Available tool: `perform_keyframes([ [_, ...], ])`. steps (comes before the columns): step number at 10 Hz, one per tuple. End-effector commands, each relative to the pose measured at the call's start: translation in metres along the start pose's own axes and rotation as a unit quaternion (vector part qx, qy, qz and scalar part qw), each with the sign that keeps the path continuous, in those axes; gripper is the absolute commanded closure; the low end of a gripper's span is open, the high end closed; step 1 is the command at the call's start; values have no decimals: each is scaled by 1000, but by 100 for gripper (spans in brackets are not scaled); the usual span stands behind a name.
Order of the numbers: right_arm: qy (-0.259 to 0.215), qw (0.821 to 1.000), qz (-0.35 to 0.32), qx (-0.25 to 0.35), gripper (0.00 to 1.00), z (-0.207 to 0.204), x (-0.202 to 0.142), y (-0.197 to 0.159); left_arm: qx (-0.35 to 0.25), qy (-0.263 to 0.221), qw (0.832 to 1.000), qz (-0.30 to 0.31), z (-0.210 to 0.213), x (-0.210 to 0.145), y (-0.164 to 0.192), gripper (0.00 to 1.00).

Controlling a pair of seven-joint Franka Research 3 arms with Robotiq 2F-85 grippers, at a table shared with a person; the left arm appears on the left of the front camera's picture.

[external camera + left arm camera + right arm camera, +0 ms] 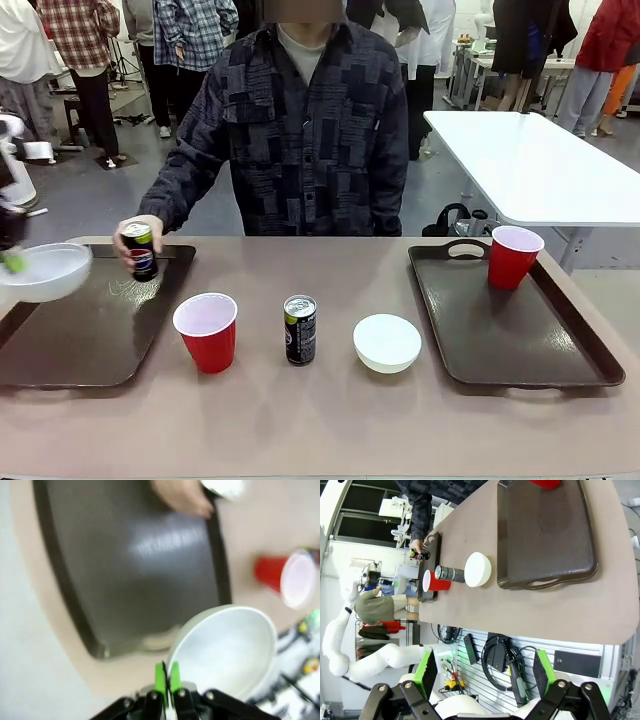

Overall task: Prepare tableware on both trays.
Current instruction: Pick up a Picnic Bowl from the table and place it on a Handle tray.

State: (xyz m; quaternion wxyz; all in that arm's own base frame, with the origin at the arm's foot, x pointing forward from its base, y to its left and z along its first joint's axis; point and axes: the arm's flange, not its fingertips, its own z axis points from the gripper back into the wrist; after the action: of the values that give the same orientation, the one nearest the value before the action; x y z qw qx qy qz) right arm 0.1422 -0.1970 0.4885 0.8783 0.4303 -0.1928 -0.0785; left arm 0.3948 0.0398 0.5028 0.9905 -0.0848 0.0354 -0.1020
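The left pincer point(167, 680) is pressed together on the rim of a white bowl point(225, 650), which hangs over the 9 o'clock side of the left tray point(135, 565). The step in hand looks like setting this bowl down. The next move calls for lowering it onto bare tray floor and then letting go, keeping away from the person's hand point(128, 235), which stands a can point(140, 250) at the tray's 1 o'clock corner. The right pincer point(485, 675) is spread and empty, off the bench's point(320, 430) near edge.

The left wrist view makes the rim pinch plain. The front view gives the layout: a loose cup point(207, 330), second can point(300, 330) and second bowl point(387, 343) sit in a row between the trays. Another cup point(514, 256) stands at 12 o'clock on the right tray point(560, 350).
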Motion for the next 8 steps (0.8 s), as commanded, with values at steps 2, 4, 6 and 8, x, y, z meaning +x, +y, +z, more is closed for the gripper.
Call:
perform_keyframes([
  [2, -5, 1000, 9, 17, 0, 0, 0, 1, 16, 22, 999, -30, 35, -69, 9, 96],
  [4, -5, 1000, 9, 17, 0, 0, 0, 1, 17, 23, 999, -16, 28, -58, 11, 96],
  [6, -5, 1000, 9, 17, 0, 0, 0, 1, 21, 18, 1000, -10, 28, -54, 11, 96],
  [8, -5, 1000, 9, 17, 0, 0, 0, 1, 19, 8, 1000, 1, 23, -49, 10, 96],
])
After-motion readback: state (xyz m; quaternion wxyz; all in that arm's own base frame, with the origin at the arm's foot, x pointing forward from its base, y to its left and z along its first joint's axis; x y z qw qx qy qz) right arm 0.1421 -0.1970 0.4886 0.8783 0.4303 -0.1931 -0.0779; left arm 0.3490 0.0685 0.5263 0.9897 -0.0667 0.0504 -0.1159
